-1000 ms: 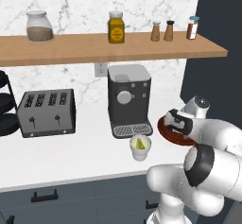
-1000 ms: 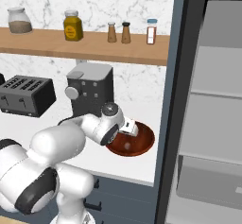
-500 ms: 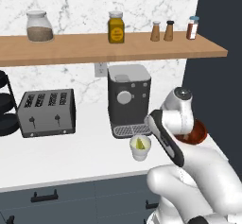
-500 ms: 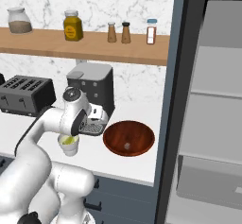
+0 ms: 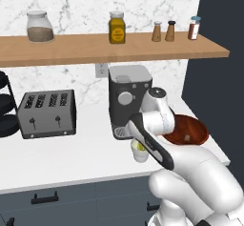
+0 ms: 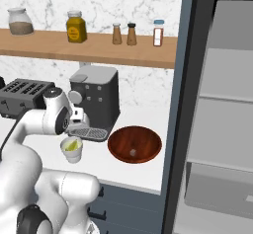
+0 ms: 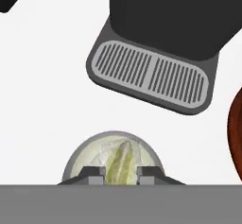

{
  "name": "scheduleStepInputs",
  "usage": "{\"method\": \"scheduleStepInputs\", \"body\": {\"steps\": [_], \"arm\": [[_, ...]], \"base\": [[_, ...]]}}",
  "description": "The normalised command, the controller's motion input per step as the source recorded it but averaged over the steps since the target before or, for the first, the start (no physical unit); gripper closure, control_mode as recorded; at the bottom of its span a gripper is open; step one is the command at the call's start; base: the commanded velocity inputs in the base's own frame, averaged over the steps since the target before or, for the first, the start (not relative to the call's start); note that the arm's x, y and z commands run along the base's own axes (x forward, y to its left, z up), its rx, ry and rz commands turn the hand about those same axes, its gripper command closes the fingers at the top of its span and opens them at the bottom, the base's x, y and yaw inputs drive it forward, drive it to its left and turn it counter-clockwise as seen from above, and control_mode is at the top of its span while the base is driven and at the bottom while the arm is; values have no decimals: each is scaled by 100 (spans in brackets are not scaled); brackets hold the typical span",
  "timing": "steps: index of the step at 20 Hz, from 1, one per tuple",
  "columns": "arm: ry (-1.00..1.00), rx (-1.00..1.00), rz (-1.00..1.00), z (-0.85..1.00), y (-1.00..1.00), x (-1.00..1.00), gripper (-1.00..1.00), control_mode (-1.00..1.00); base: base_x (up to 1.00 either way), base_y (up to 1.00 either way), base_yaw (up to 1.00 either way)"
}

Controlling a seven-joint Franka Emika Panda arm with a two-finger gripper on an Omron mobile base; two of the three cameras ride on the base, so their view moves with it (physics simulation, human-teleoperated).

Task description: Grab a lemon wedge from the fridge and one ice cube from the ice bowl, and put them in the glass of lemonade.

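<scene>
Hovering over the glass of lemonade, my gripper had swung across from the ice bowl, fingers together on what looked like an ice cube. The lemon wedge already floated inside; release seemed next.

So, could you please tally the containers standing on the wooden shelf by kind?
Jars: 2, a clear one and an amber one
Shakers: 2, and
White-labelled spice bottle: 1
Total: 5
</scene>
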Motion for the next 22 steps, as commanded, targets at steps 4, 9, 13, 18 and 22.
{"method": "scheduleStepInputs", "body": {"steps": [4,9,13,18,22], "arm": [[13,0,12,-44,4,1,100,-100],[14,-1,6,-30,0,-2,100,-100],[4,0,5,-9,0,0,100,-100],[7,0,4,-7,0,0,-100,-100],[2,0,2,0,0,0,-100,-100]], "base": [[0,0,0],[0,0,0],[0,0,0],[0,0,0],[0,0,0]]}}
